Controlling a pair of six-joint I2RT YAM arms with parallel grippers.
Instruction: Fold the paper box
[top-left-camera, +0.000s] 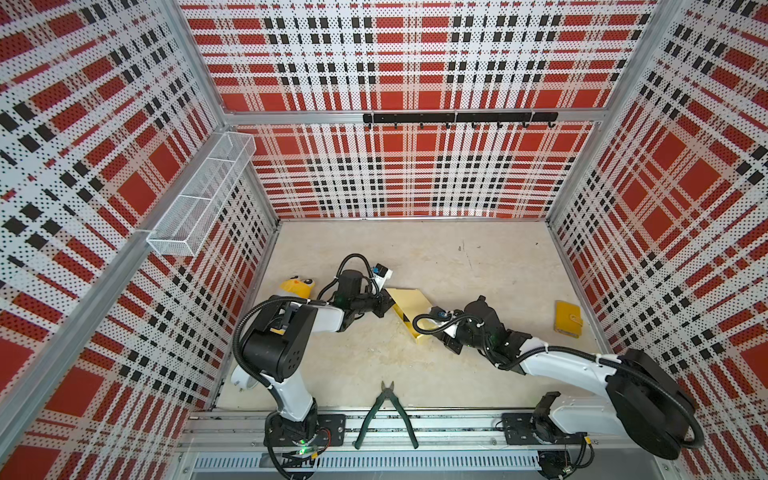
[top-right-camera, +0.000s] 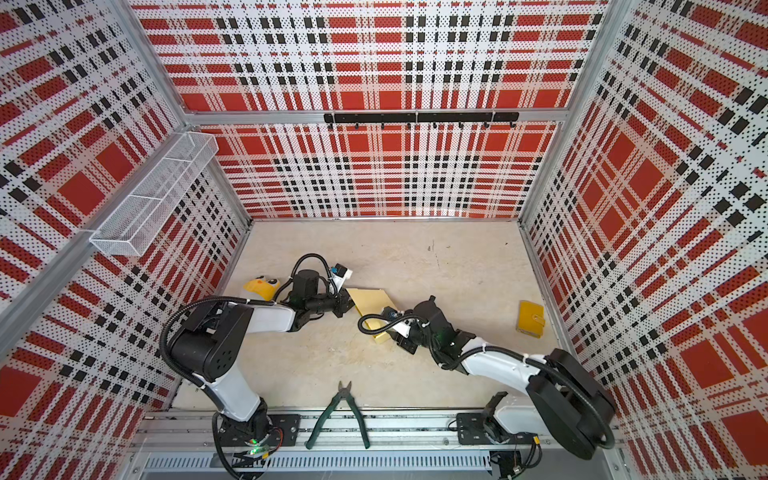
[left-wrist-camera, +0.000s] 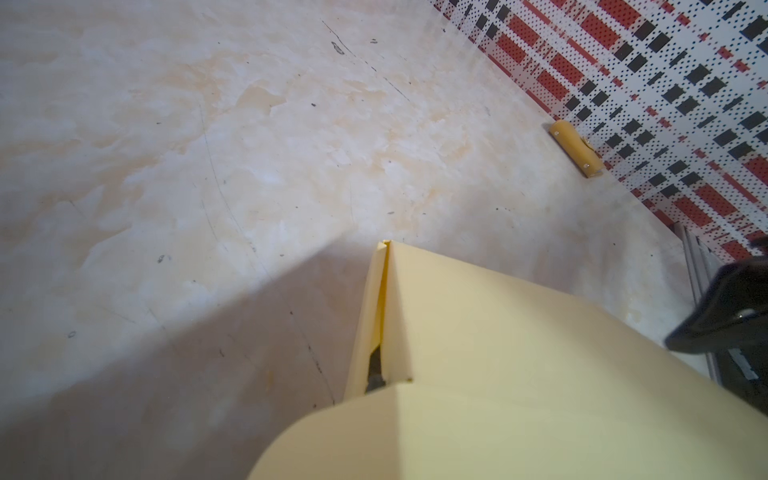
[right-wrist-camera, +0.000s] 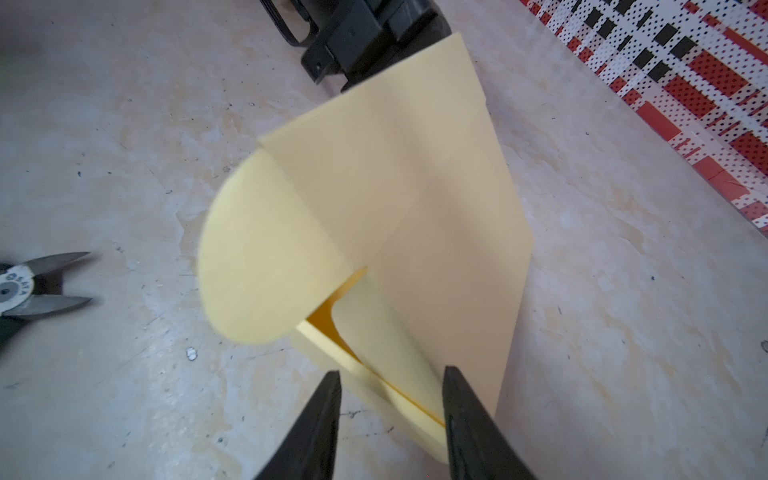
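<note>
Box: pale yellow thin cardboard paper box (top-left-camera: 409, 301), half-folded, one panel raised, rounded flap curling, on the beige table (top-left-camera: 478, 257) between my grippers.
Left gripper (top-left-camera: 387, 306): clamped on its far edge.
Right gripper (right-wrist-camera: 392, 372): jaws partly parted, straddling its near corner.

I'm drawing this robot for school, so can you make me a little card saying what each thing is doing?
paper box: pale yellow, partly folded, mid-scene
left fingers: shut on one end of the box
right fingers: open, straddling the other end
plush toy: yellow, far left
cutters: green handles, at the front
yellow case: flat, far right
</note>
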